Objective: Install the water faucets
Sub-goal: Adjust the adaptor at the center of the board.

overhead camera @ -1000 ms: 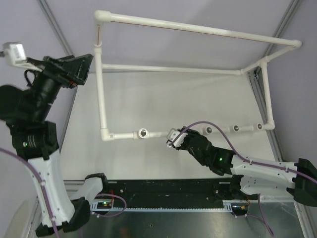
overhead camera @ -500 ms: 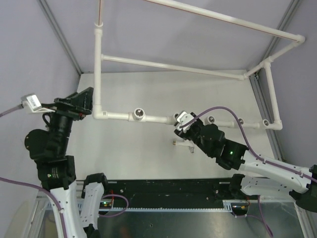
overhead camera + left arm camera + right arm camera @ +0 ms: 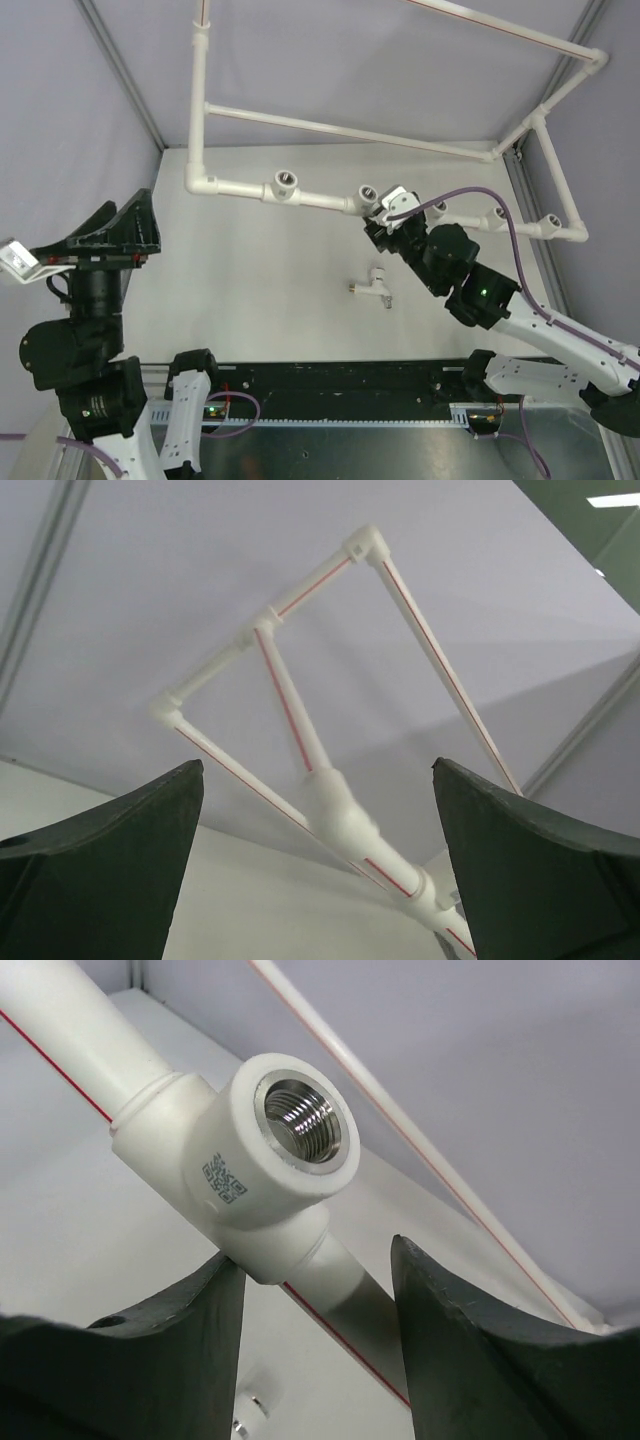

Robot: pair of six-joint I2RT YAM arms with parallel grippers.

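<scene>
I see the faucet (image 3: pixel 372 288) lying on its side on the desk (image 3: pixel 260 270), just in front of the frame (image 3: pixel 300 125) and clear of both arms. Its long axis runs roughly left to right in the top view, with a short stub pointing toward the frame, though I cannot tell which end is the spout. My right jaws stand partly open and grip the frame's pipe just below a tee (image 3: pixel 270 1160) whose threaded hole faces the wrist camera, while my left jaws are spread wide and empty at the far left.
</scene>
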